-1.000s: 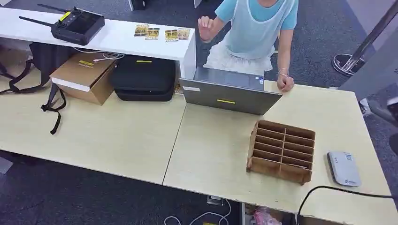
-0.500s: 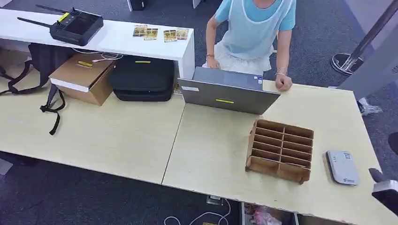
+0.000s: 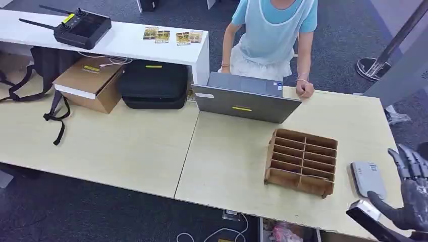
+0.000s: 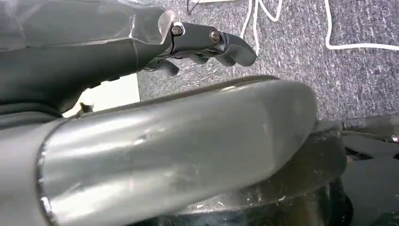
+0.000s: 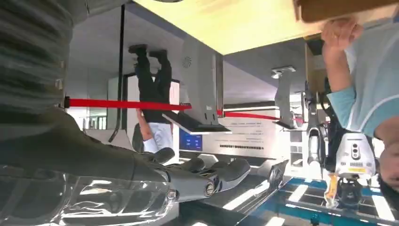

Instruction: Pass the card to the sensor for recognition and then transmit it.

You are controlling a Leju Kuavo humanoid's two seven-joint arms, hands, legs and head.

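Several picture cards point(image 3: 174, 36) lie in a row on the white counter point(image 3: 126, 43) at the back. The grey sensor box point(image 3: 368, 179) lies flat near the table's right end. My right hand point(image 3: 408, 194) hovers just to its right by the table's corner, fingers spread, holding nothing. In the right wrist view the right hand's fingers point(image 5: 207, 175) reach out with nothing in them. In the left wrist view my left hand point(image 4: 202, 44) hangs over grey carpet, fingers loosely extended around nothing.
A brown wooden slotted rack point(image 3: 302, 161) stands left of the sensor. A person point(image 3: 275, 30) sits behind an open grey laptop point(image 3: 245, 103). A cardboard box point(image 3: 88, 83), a black case point(image 3: 154, 83) and a remote controller point(image 3: 83, 25) lie at the back left.
My right hand has risen into the head view at the table's right corner and spread its fingers. The person's raised hand has come down to the laptop.
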